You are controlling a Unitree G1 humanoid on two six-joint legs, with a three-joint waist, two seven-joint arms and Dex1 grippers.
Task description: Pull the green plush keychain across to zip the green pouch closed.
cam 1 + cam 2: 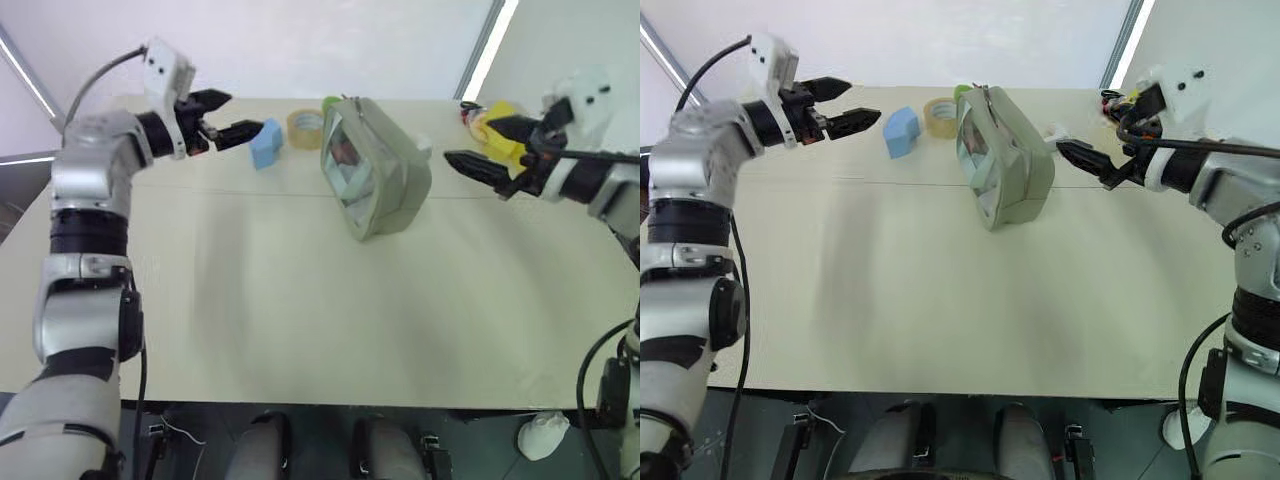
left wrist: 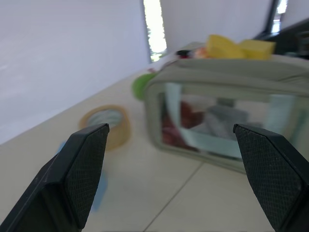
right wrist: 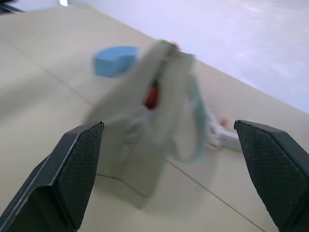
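Both end effectors, left (image 1: pixel 222 117) and right (image 1: pixel 480 147), spread wide, empty, flanking upright pouch (image 1: pixel 385 170); keychain (image 1: pixel 331 103) small, far side; risk: missing it, toppling pouch.

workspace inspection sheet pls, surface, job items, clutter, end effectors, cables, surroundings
surface: beige table, thin seam across it
job's things: green pouch standing mid-table; green plush keychain at its far end
clutter: light blue block, tape roll, yellow item far right
end effectors: left end effector and right end effector open, raised either side of the pouch, holding nothing
cables: black cable by right arm
surroundings: white walls behind the table
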